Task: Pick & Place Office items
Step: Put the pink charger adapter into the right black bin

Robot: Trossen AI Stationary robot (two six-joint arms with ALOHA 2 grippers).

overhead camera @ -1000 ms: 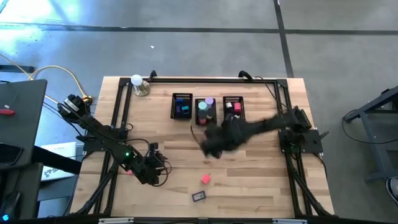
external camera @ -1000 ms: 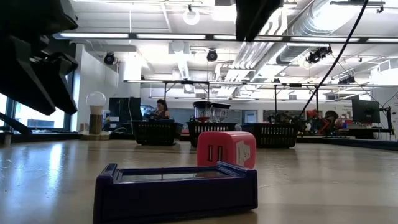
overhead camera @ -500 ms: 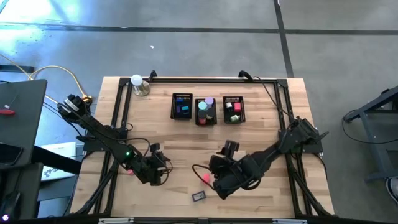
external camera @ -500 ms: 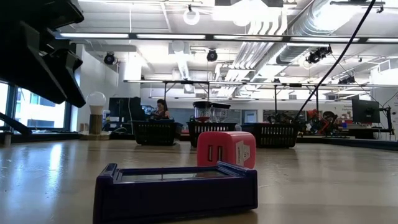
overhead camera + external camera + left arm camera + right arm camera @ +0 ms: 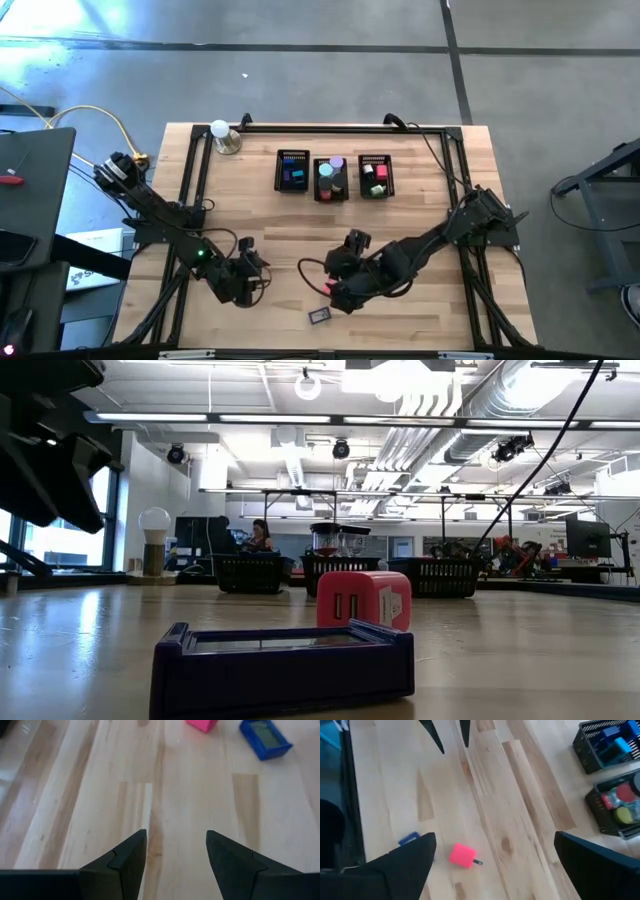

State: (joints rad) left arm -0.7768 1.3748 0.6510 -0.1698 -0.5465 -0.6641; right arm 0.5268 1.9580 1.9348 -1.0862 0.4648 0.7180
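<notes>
A pink block [image 5: 462,855] with a small plug and a flat blue item [image 5: 410,838] lie on the wooden table near its front edge. In the low view the blue item [image 5: 280,665] lies in front of the pink block [image 5: 365,600]. My right gripper [image 5: 335,292] hangs over the pink block and slants down. Its fingers are wide open, with nothing between them in the right wrist view [image 5: 495,837]. My left gripper [image 5: 250,277] stands low at the front left, open and empty [image 5: 176,834], pointing toward the pink block [image 5: 202,724] and the blue item [image 5: 265,737].
Three black mesh bins [image 5: 293,170] [image 5: 331,178] [image 5: 375,175] with coloured pieces stand in a row at the table's far side. A white ball on a metal base [image 5: 222,135] stands at the far left corner. A black frame [image 5: 195,180] runs along the table's edges.
My right gripper has swung from beside the bins toward the table's near edge and tipped downward. It now hangs over the pink block. The pink block and the blue item have stayed where they were.
</notes>
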